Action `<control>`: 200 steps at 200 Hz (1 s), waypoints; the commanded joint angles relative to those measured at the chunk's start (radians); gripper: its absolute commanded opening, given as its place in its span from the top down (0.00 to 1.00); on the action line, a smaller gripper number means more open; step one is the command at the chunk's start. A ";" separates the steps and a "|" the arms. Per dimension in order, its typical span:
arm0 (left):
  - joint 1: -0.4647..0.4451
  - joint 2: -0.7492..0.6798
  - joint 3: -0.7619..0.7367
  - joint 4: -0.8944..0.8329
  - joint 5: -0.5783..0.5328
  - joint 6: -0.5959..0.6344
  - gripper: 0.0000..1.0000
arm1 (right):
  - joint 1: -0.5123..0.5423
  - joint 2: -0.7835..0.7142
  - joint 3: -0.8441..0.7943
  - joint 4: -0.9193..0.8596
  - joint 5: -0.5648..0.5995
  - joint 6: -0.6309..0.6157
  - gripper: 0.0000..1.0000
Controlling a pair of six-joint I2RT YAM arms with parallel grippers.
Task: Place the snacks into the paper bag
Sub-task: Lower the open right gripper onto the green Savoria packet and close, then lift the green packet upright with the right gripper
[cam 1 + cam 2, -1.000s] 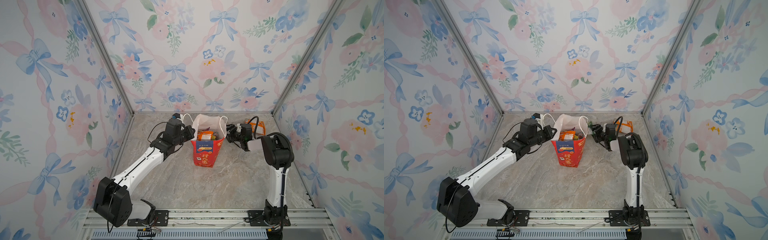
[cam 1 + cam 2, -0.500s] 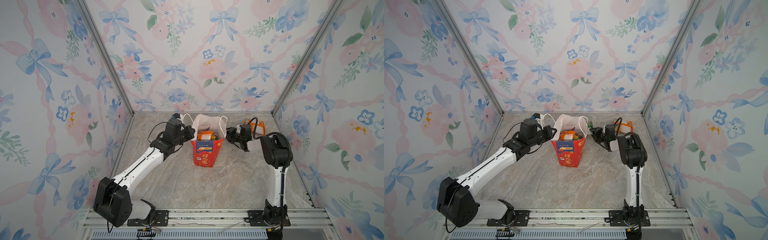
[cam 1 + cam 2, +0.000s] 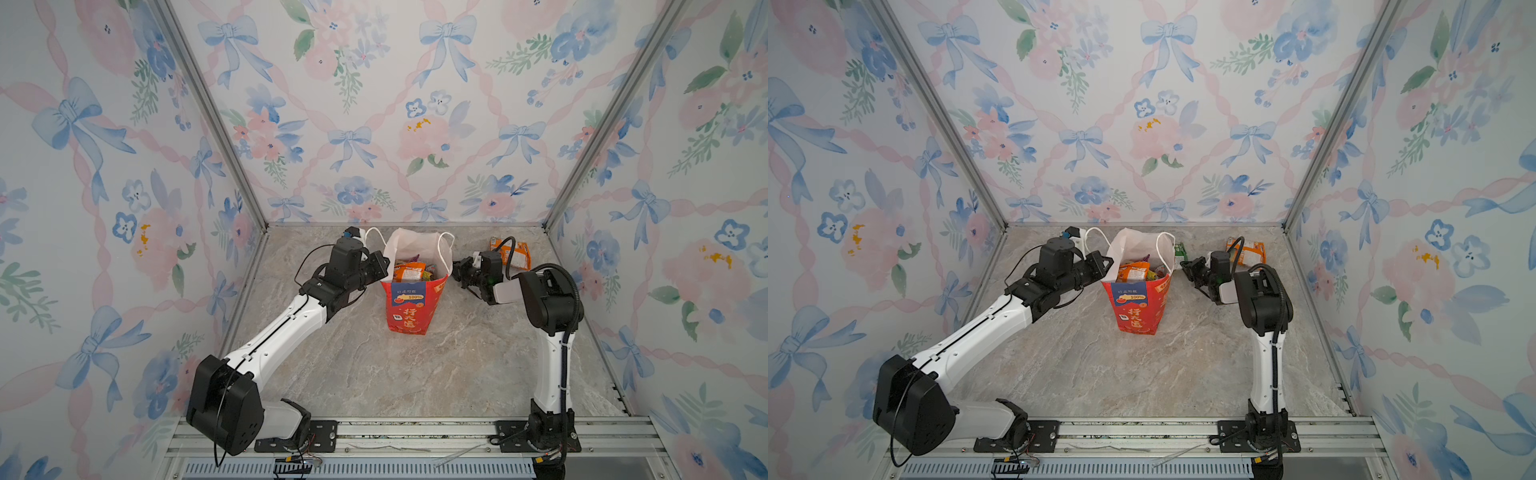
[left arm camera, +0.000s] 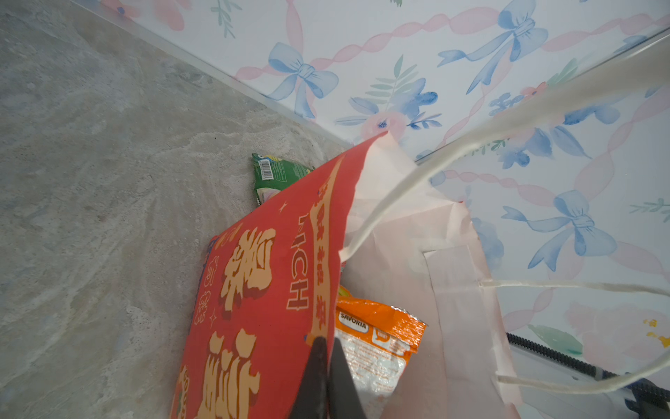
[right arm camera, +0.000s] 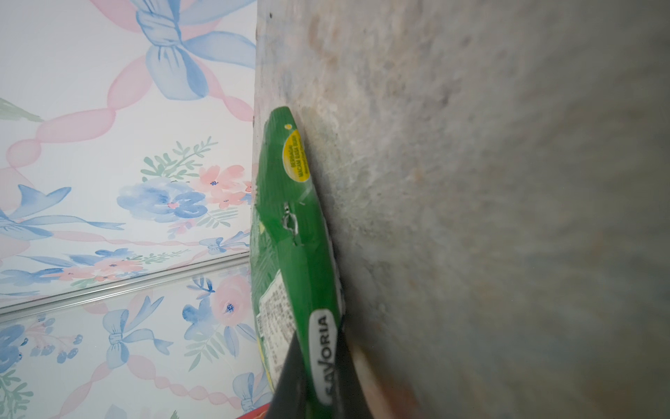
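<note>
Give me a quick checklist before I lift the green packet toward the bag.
1. Grip: right claw shut on the green packet: ok.
2. Packet clear of the tabletop: not ok, it lies against it.
3. Hold: left claw clamped on the paper bag at its rim: ok.
4. Bag upright, mouth open: ok.
5. Room above the snacks already inside: cannot tell.
6. Path: the orange packet lies behind the right arm, likely out of the way: ok.
</note>
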 commanded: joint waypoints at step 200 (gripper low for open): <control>-0.003 -0.046 -0.008 0.005 0.026 -0.001 1.00 | -0.055 -0.591 0.224 -0.959 0.130 -0.671 1.00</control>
